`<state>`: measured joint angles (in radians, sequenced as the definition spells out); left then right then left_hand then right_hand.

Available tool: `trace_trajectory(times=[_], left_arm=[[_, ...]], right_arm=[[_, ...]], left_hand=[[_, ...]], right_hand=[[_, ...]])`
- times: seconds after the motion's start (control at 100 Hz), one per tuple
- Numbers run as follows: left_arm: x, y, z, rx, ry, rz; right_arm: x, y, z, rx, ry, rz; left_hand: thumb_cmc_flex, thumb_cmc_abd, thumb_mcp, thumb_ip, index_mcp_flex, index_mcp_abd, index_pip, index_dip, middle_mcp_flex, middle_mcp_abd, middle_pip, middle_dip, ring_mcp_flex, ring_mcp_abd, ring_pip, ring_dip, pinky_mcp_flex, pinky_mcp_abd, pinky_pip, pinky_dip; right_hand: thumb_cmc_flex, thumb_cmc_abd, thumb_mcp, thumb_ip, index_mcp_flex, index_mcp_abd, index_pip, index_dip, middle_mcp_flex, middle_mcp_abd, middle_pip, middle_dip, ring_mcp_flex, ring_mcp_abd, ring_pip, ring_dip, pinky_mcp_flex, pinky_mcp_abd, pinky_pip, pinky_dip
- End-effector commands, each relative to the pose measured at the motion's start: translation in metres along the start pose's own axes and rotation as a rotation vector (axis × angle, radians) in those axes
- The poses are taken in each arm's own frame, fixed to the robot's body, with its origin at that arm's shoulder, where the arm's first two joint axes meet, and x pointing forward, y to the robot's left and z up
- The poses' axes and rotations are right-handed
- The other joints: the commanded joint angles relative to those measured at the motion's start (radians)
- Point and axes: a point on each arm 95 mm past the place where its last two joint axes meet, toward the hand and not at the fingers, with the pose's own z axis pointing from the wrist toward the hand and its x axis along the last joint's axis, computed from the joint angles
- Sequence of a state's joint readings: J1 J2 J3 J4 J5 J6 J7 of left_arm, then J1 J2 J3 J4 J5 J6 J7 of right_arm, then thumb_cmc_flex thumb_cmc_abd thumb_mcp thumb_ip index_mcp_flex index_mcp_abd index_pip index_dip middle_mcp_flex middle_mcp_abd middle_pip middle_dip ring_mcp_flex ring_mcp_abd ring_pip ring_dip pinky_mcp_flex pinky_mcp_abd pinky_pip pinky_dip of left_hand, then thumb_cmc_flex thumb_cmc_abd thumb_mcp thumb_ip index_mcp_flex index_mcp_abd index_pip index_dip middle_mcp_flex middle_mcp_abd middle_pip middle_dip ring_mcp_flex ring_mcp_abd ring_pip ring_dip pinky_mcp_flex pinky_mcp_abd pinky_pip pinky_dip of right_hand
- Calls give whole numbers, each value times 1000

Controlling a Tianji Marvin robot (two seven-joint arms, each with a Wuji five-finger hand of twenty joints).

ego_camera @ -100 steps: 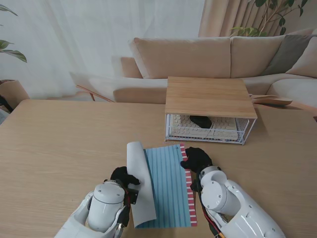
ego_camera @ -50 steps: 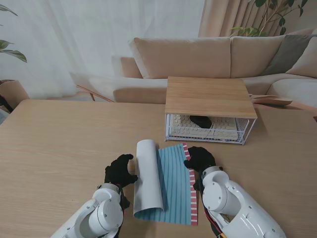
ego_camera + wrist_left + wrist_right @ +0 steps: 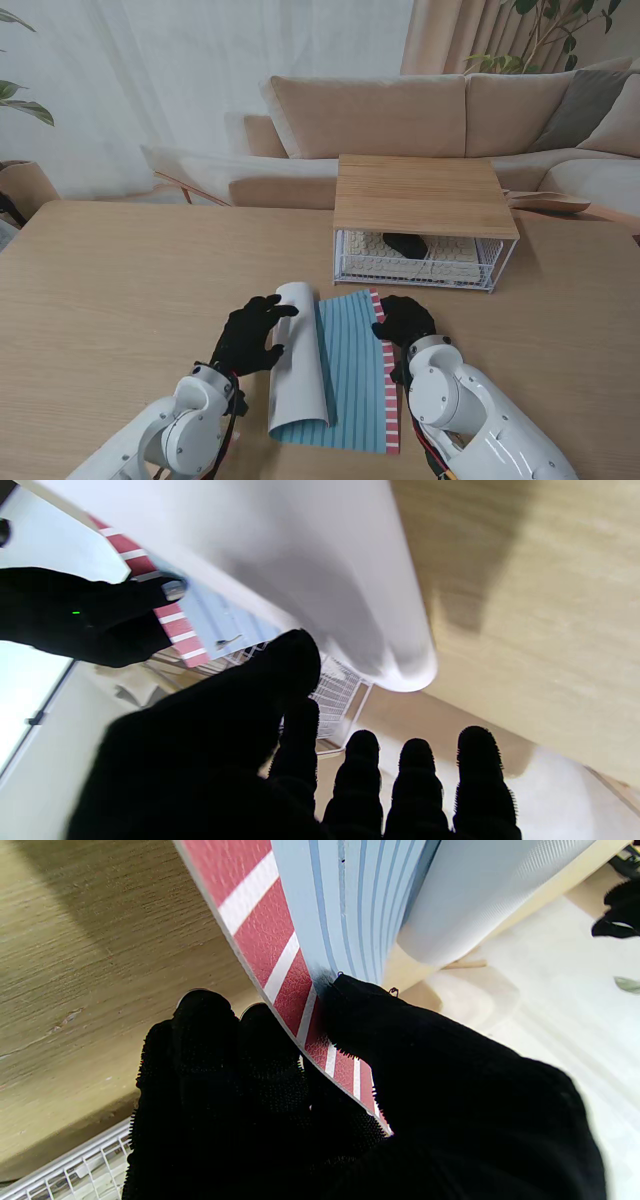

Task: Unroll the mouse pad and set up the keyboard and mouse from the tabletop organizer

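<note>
mouse pad (image 3: 352, 372): on table (image 3: 120, 290), near edge closest to me; blue-striped face up, red/white band along right edge; left part curled in a pale roll (image 3: 297, 360)
right hand (image 3: 401, 322): pinching pad's far right corner, thumb on top, fingers under; corner lifted off table
left hand (image 3: 250, 335): fingers spread, holding nothing; just left of roll, contact unclear
organizer (image 3: 425, 222): wire basket under wood top, beyond pad; keyboard (image 3: 420, 256) and black mouse (image 3: 405, 243) inside
</note>
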<state>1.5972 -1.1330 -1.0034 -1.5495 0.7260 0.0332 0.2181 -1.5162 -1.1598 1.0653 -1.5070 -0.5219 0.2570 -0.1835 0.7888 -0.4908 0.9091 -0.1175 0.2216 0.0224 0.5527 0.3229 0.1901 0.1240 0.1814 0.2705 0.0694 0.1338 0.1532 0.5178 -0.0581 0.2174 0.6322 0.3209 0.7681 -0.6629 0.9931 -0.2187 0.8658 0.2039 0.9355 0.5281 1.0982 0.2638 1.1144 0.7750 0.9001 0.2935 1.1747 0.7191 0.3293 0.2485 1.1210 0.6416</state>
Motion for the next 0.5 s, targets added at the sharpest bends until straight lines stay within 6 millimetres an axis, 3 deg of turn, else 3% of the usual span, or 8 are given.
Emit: trace_trajectory(times=[0.0,0.14,0.25,0.37,0.49], left_arm=[[3,-6,1,3,23,11],[3,-8,6,-13,117,41],[6,-8,10,-21,185,59],[13,-9,15,-59,235,64],[14,-10,23,-153,293,117]], right_arm=[[2,-4,-1,9,-7,10],[2,-4,-1,6,-10,15],[2,-4,-1,5,-10,16],[2,-4,-1,6,-10,15],[2,-4,-1,6,-10,15]], left_hand=[[17,36,-16,27,17,-39,11,17,11,-43,40,-42,-6,-31,17,-16,-4,-19,14,6],[11,71,-56,23,21,-57,12,20,12,-67,65,-46,1,-52,27,-42,-7,-23,16,6],[-14,167,-145,18,16,-54,10,20,17,-75,80,-40,6,-75,32,-54,-4,-32,-21,-13],[-40,216,-209,22,74,-55,5,19,27,-89,196,24,29,-86,103,-52,0,-43,-17,-9],[-75,244,-238,28,166,-48,-11,17,25,-87,285,74,49,-87,198,-114,-5,-20,-15,-8]], right_hand=[[62,18,60,20,1,-6,51,28,8,99,38,9,12,-29,22,13,-5,1,51,-8],[62,20,58,19,0,-7,51,27,5,99,36,9,10,-28,21,13,-8,-2,51,-9],[62,20,57,19,0,-7,51,28,4,99,37,10,9,-29,22,13,-7,-1,53,-10],[63,21,58,20,0,-7,51,28,5,99,37,11,9,-28,22,13,-7,-1,54,-10],[63,19,58,20,0,-4,52,28,6,101,37,11,11,-26,22,13,-6,2,55,-10]])
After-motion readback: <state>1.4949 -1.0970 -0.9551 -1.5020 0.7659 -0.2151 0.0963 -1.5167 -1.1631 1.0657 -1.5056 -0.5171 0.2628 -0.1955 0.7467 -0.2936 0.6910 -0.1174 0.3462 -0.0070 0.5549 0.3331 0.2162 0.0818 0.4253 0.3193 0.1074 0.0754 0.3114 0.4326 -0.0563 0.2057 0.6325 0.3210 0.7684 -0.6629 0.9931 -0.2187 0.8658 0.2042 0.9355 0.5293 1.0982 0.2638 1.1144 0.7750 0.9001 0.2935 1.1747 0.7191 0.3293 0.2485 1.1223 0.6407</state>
